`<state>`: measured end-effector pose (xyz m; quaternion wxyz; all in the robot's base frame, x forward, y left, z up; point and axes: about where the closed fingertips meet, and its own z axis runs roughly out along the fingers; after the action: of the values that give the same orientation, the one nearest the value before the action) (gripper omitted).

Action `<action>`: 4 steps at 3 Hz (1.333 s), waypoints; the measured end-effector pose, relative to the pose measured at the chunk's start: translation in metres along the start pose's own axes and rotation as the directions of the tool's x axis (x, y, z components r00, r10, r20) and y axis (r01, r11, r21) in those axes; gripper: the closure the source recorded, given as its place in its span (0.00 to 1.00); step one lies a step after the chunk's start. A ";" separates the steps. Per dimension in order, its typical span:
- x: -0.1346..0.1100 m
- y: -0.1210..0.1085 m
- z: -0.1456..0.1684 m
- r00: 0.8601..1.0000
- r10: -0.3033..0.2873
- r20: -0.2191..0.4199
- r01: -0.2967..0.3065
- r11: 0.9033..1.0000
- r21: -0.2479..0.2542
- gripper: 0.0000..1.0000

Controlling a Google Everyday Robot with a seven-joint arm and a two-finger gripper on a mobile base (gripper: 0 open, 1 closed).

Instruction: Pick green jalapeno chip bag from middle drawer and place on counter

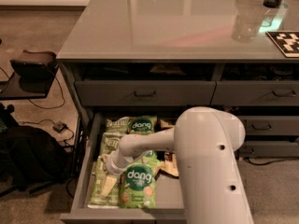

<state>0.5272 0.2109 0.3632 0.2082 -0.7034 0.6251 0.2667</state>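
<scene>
Lying flat, the green jalapeno chip bag (108, 143) runs front to back along the left of the middle drawer (84, 174), lettering toward the cabinet. We see the gripper (111, 168) over its middle, beside a dang bag (138, 186); its jaws stand wide open.

One camera only, set high and tilted down, facing the front of a cabinet. The counter (154, 27) stretches away across the upper half of the view. The open drawer (83, 176) sits low in the frame, seen from above. The robot's white arm (210, 157) looms at lower right, nearest the lens, and reaches leftward away from it. The gripper (111, 169) is at its far end, down in the drawer among the chip bags (139, 188). Floor (28, 36) shows at left.
</scene>
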 end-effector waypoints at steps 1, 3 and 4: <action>0.024 -0.001 0.011 0.998 0.068 -0.017 -0.069 0.997 -0.021 0.16; 0.015 0.000 0.000 0.998 0.068 -0.017 -0.069 0.997 -0.021 0.62; 0.009 0.000 -0.007 0.998 0.068 -0.017 -0.069 0.997 -0.021 0.86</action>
<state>0.5283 0.1997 0.3623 0.1864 -0.6858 0.6476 0.2748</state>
